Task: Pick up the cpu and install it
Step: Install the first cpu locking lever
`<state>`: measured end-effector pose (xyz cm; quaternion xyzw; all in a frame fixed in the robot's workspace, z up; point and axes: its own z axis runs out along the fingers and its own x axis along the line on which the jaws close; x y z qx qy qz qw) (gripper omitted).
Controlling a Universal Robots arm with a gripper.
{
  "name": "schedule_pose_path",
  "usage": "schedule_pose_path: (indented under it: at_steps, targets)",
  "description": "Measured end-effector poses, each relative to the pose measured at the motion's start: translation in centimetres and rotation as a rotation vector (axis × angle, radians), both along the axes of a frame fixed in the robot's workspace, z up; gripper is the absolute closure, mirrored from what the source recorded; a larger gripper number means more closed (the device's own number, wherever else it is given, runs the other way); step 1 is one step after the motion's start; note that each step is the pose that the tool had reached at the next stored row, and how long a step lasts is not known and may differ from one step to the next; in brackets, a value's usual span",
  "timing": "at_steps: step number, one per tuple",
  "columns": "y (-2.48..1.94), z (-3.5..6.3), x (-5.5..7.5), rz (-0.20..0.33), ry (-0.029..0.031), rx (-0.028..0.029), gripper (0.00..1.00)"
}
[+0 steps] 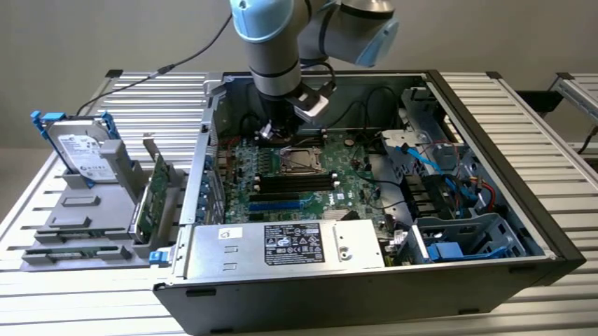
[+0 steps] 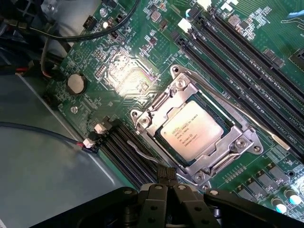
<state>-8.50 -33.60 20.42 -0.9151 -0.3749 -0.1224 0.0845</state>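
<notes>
We find the gripper [image 2: 166, 202] with its fingers drawn fully together and nothing between them, hanging just above the motherboard [image 2: 142, 61] inside the open computer case [image 1: 505, 133]. In the exterior view it sits in the upper middle of the frame, just above and to the left of the socket [image 1: 301, 160].

The cpu [image 2: 192, 135] already lies in the socket, a little right of centre in the wrist picture, framed by the metal load plate [image 2: 156, 109].

What could go wrong from here, as we judge it: the retention lever [image 2: 237, 111] appears to stand clear of the frame rather than tucked under its catch, so the chip may not be clamped. A knock from the closed fingertips or a jolt to the case could shift it on the contacts beneath. If the arm descends off line, the fingers could also strike the dark memory slots [image 2: 128, 152] next to the socket, or snag the thin cable and white connector [image 2: 90, 142] at the left of the wrist picture.

The cpu itself looks like a flat square with a dull silver top, faint printed lettering across it and a thin darker edge. It seems to sit level and square within the frame, with no corner visibly raised.
</notes>
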Motion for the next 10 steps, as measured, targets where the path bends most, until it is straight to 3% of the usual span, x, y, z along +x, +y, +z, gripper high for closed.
schedule_pose_path:
  at_steps: [10]
  targets:
    - [-0.02, -0.51, 0.99, -0.001, 0.0006, -0.0002, 0.89]
